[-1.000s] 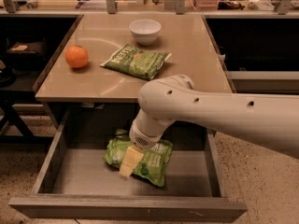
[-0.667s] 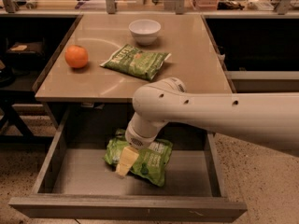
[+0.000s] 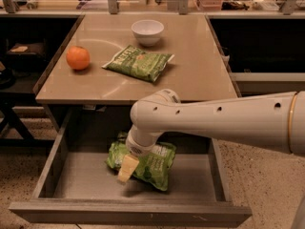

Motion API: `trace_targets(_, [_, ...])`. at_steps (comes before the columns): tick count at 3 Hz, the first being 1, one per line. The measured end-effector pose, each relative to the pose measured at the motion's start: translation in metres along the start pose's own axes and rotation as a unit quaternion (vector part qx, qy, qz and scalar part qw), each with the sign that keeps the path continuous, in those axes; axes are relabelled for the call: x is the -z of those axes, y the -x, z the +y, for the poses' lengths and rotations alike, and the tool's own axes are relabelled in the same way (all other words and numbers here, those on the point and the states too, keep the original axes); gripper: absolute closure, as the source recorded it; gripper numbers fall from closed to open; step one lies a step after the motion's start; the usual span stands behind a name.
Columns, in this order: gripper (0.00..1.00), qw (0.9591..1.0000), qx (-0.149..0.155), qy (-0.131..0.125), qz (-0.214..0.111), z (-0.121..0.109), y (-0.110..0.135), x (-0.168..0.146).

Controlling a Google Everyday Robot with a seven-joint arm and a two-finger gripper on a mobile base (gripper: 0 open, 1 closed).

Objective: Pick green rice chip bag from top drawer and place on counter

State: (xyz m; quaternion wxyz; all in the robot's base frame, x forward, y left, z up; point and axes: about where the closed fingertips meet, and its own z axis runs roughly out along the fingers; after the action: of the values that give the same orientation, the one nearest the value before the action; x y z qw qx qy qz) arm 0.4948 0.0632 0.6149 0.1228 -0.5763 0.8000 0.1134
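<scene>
The green rice chip bag lies flat on the floor of the open top drawer, near its middle. It is puffy and lime green with a white label. My gripper hangs from the white arm that reaches in from the right. It points down into the drawer over the bag's left part, with its pale yellow tip against or just above the bag. My wrist hides the bag's upper left part. The tan counter lies above and behind the drawer.
On the counter lie a flatter, darker green bag, an orange at the left and a white bowl at the back. The drawer's grey side walls flank the bag. Dark shelving stands on both sides.
My arm and gripper have shifted a little to the left over the bag. The bag has not moved.
</scene>
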Motion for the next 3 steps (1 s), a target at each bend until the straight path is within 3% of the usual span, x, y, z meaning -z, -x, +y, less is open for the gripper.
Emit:
trace_targets(1, [0.00, 1.0000, 0.004, 0.000, 0.003, 0.0017, -0.0023, -0.0079])
trace_targets(3, [0.41, 1.0000, 0.004, 0.000, 0.003, 0.0017, -0.0023, -0.0079])
